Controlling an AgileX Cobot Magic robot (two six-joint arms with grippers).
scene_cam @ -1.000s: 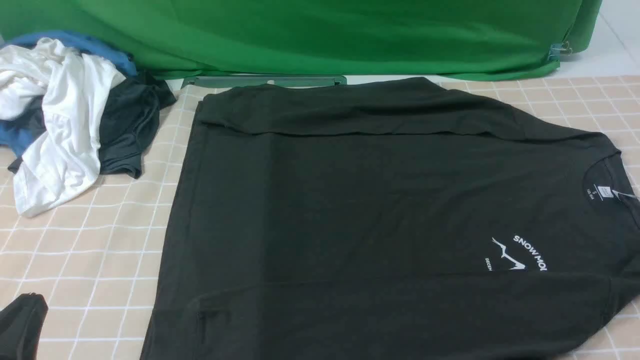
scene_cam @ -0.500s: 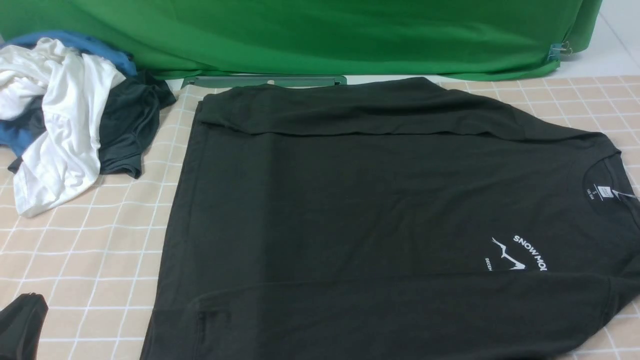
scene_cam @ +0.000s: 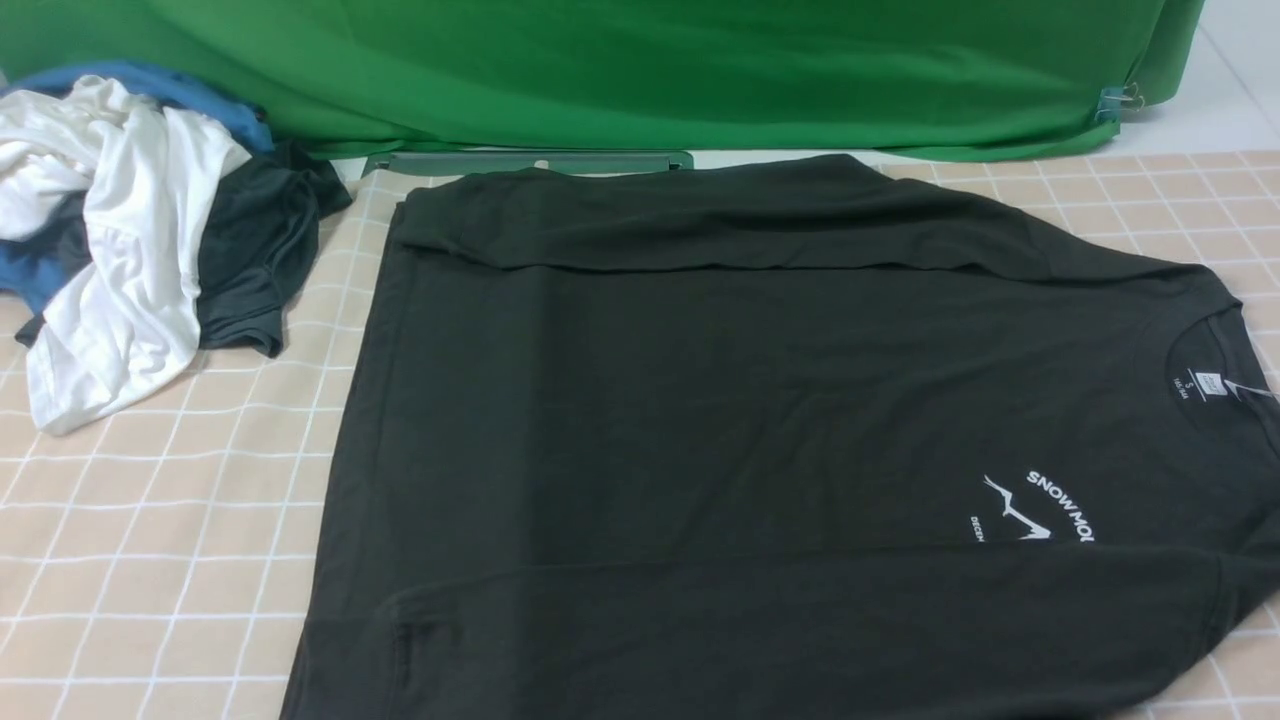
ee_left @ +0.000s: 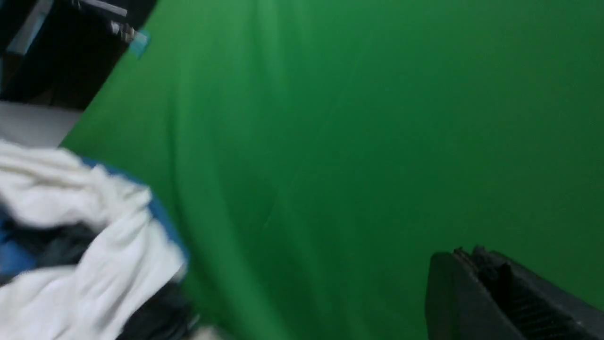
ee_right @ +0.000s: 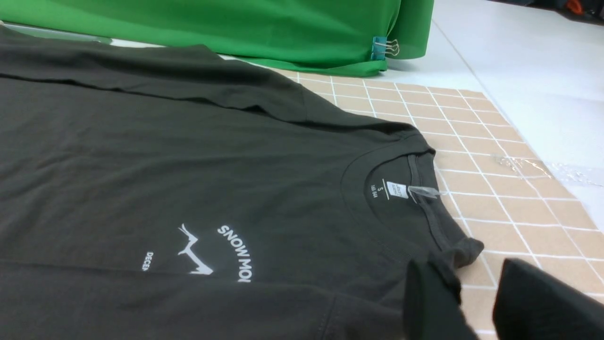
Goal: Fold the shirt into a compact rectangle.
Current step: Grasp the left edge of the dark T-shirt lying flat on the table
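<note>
While right tool [ee_right: 472, 283] gapes | shirt [ee_right: 188, 165] collar just beside it

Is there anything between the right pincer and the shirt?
Nothing visible. The right pincer hangs open at the neck edge of the shirt, with only checked tablecloth showing between its jaws.

Gone! The black shape that sat at the near-left corner of the front view has slipped out of frame, and only the beige, white-gridded bench cover [scene_cam: 45, 650] shows there now. Cloth or gripper? Can't tell. The left wrist view is smeared with motion: the left gripper [ee_left: 467, 257], jaws together, faces the green cloth backdrop [ee_left: 354, 141], beside the heap of white, blue and dark clothes [ee_left: 71, 245].
</note>
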